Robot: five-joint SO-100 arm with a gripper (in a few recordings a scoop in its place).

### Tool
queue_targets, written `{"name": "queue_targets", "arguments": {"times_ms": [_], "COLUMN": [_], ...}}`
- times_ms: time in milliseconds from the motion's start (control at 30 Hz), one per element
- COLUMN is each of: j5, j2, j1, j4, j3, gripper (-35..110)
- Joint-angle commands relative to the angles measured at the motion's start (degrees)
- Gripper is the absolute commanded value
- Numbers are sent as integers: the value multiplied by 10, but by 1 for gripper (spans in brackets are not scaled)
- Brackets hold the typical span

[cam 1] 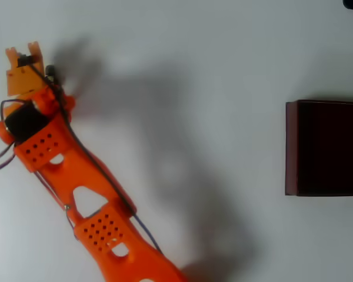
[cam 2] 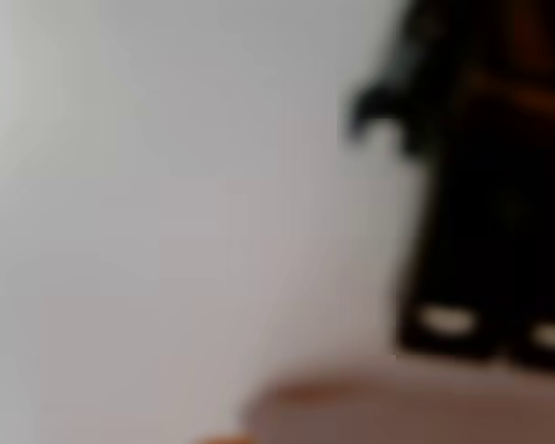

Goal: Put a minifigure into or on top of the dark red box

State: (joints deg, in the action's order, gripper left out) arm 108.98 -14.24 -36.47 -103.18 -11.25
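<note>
Overhead view, left to right: orange arm [cam 1: 76, 182] reaching to upper left, gripper [cam 1: 25, 59] over the white table [cam 1: 194, 47], finger state not discernible. Minifigure [cam 1: 50, 71], small dark shape just beside the gripper; blurred, close in wrist view [cam 2: 481, 185]. Dark red box [cam 1: 291, 147] at right edge, well apart.

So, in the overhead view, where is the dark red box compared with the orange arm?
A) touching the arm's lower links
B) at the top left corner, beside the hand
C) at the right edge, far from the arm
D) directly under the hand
C: the dark red box sits at the right edge of the overhead view, while the orange arm and its hand are at the far left, with bare table between them.
</note>
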Motion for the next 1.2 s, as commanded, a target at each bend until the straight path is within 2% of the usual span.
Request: {"name": "queue_targets", "arguments": {"times_ms": [0, 300, 767, 1167], "j5": [26, -17, 11, 7], "j2": [-27, -11, 12, 29], "j1": [-7, 36, 24, 16], "j4": [23, 48, 66, 82], "j3": [-22, -22, -22, -22], "gripper": [25, 24, 22, 7]}}
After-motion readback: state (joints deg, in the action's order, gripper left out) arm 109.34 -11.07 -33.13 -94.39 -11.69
